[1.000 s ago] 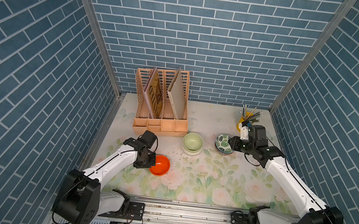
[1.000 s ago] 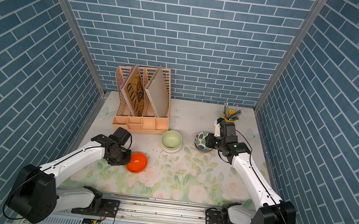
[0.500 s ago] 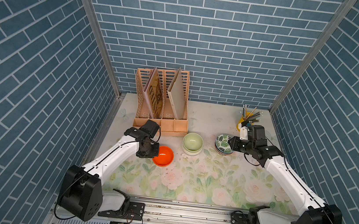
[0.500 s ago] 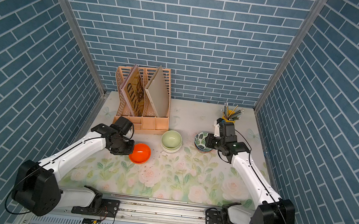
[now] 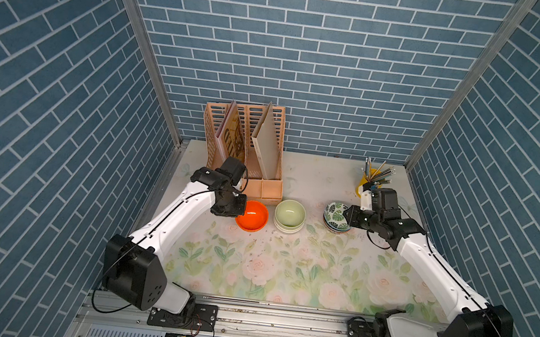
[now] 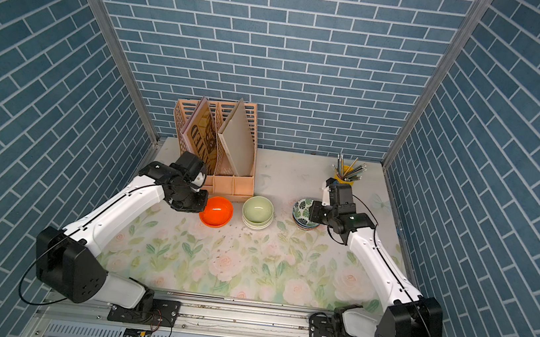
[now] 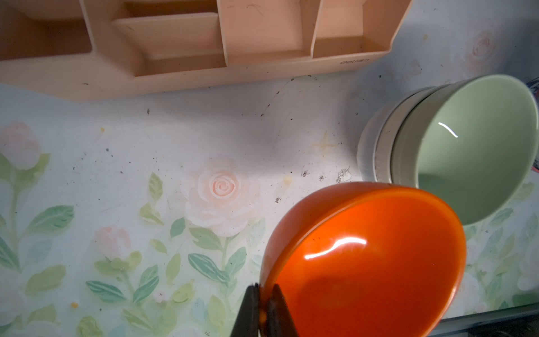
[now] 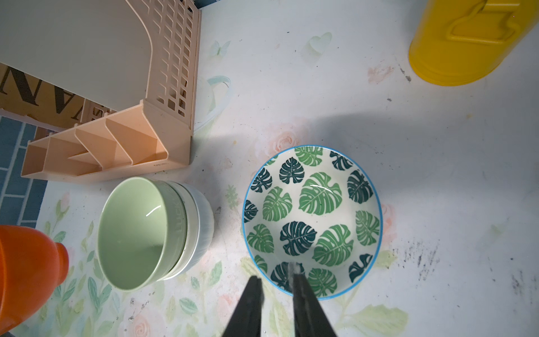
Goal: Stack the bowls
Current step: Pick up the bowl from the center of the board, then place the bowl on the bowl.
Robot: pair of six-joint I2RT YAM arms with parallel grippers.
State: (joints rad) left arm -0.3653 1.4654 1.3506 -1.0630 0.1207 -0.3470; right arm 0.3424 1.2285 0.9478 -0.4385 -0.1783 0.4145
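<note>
1. The step in hand, as I judge it, is nesting the orange bowl point(image 7: 364, 262) into the pale green bowl point(image 7: 472, 151), which tops a short stack of plain bowls point(image 7: 376, 146) in the middle of the table's point(image 5: 285, 264) far half.
2. The left gripper point(image 7: 264, 291) is clamped on the orange bowl's rim, one finger inside and one outside. The bowl hangs from that single pinch, tilted, and appears clear of the table.
3. The orange bowl sits just left of the stack, in front of the desk organizer point(image 5: 259, 185) by the far edge. In both top views the two rims are near but apart.
4. To do it well:
   - Raise the bowl until its foot clears the green rim.
   - Centre it over the opening and level it out.
   - Lower it until it seats before letting the jaws part.
   - Go slowly, because a one-sided rim grip on a glossy bowl may let it swing or slip.
5. The right gripper point(image 8: 275, 277) has its jaws part open above the green-leaf bowl point(image 8: 312, 218) and is not pinching it. That bowl lies tipped on other patterned bowls point(image 5: 336, 230) toward the far right corner, near the yellow pencil cup point(image 8: 455, 43). It is apart from the plain stack, so it should not hinder the placement.
</note>
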